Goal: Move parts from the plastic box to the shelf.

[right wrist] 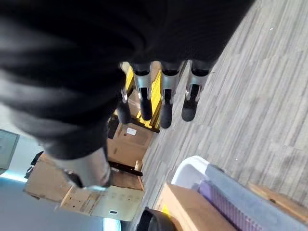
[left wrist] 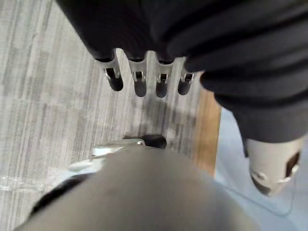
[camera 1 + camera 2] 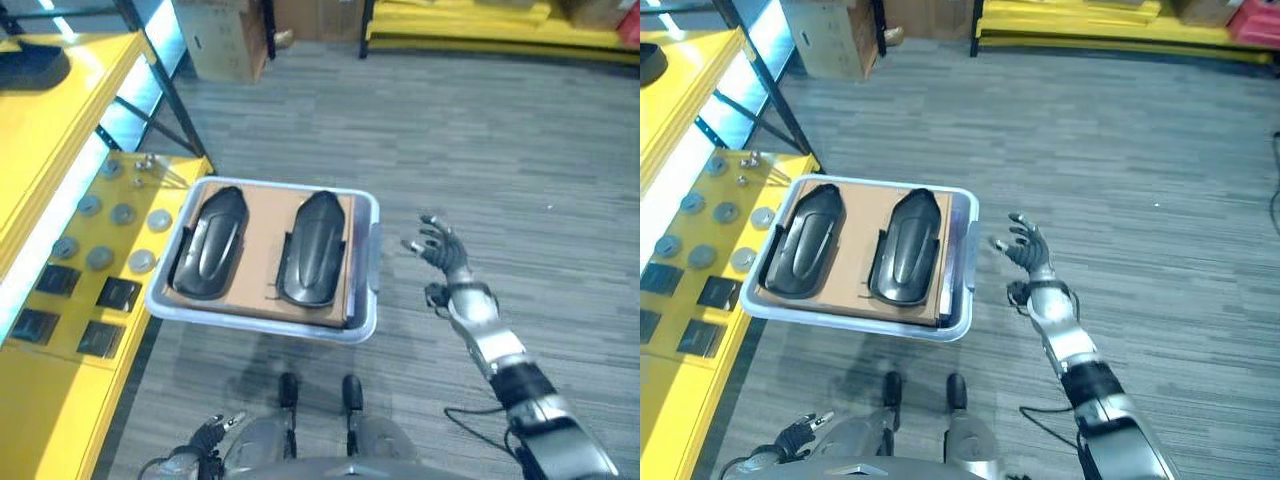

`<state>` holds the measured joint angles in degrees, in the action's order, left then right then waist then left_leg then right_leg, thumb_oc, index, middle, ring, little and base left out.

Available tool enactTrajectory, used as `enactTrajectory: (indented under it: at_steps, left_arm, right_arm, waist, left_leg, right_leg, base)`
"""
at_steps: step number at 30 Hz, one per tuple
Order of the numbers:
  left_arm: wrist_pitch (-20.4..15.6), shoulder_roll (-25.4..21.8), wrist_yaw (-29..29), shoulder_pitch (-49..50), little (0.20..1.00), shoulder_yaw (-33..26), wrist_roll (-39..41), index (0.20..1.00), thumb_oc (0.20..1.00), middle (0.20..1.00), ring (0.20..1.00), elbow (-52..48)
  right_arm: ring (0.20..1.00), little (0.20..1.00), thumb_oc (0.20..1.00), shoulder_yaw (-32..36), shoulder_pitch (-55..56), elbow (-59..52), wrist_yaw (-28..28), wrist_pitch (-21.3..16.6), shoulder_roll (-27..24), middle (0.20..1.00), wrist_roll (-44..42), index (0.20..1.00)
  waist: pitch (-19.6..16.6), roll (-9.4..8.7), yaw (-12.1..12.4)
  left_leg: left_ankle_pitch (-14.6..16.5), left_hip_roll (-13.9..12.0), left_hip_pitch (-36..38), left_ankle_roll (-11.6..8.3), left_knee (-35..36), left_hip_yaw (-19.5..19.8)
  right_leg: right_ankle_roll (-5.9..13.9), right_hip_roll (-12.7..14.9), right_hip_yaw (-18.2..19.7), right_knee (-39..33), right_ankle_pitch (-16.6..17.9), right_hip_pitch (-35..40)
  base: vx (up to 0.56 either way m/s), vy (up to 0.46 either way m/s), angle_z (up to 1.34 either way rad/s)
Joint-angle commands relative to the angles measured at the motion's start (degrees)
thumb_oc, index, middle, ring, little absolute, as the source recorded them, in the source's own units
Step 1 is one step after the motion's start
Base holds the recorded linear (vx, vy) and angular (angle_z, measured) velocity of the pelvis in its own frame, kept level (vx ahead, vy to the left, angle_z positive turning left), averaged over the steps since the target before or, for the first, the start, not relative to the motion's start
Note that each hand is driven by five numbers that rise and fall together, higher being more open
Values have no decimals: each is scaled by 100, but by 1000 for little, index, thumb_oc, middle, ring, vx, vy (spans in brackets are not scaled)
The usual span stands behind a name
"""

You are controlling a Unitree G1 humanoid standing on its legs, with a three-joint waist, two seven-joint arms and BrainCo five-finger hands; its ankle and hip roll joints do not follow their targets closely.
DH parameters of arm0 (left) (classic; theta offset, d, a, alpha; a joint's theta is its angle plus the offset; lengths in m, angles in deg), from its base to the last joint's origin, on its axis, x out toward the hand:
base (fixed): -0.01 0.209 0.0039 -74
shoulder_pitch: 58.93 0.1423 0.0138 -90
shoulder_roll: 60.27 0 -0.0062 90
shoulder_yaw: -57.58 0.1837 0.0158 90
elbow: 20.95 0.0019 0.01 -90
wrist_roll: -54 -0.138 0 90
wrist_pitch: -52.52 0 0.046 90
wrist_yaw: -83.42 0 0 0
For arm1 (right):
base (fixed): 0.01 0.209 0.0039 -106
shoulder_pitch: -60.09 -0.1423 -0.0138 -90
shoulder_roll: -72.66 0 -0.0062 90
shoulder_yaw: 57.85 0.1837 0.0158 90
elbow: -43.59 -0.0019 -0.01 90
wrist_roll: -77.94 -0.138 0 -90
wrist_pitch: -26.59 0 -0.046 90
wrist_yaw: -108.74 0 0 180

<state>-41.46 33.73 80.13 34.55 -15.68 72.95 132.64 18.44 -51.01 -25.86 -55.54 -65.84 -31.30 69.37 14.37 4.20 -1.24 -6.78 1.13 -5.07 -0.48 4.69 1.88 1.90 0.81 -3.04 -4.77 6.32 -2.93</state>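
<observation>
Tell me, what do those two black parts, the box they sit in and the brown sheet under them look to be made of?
The two black parts look like glossy moulded plastic: light glints off their curves. The box seems pale translucent plastic with a rounded rim. The brown sheet under them looks like matt cardboard, flat and dull.

You see two glossy black moulded parts (image 3: 212, 244) (image 3: 312, 248) on a brown cardboard sheet (image 3: 264, 222) in the translucent pale plastic box (image 3: 367, 262). Shelf (image 3: 60, 100): yellow, bearing grey discs (image 3: 122, 213) and black squares (image 3: 118, 293). Floor (image 3: 480, 130): grey, streaked.
</observation>
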Motion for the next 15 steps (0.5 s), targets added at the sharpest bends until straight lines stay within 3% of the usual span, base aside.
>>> enactTrajectory:
  at_steps: [1, 15]
  left_arm:
    - [-43, -58, -45, -344, 1000, 260, 22, 1000, 1000, 1000, 1000, 168]
    - [-51, -85, 33, -915, 1000, 567, 475, 1000, 1000, 1000, 1000, 204]
  right_arm:
    - [1000, 1000, 1000, -132, -465, -145, 421, 48, -52, 1000, 196, 1000]
    - [1000, 1000, 1000, -624, -1613, 662, 833, 790, 171, 1000, 215, 1000]
  waist:
    - [45, -329, 234]
    - [266, -244, 426]
  left_leg:
    - [112, -113, -58, -100, -67, 162]
    - [-33, -84, -451, -170, 31, 216]
  right_leg:
    - [234, 429, 59, -23, 125, -272]
    - [273, 553, -244, -11, 162, -511]
  base:
    - [-52, 20, 17]
    - [-36, 36, 16]
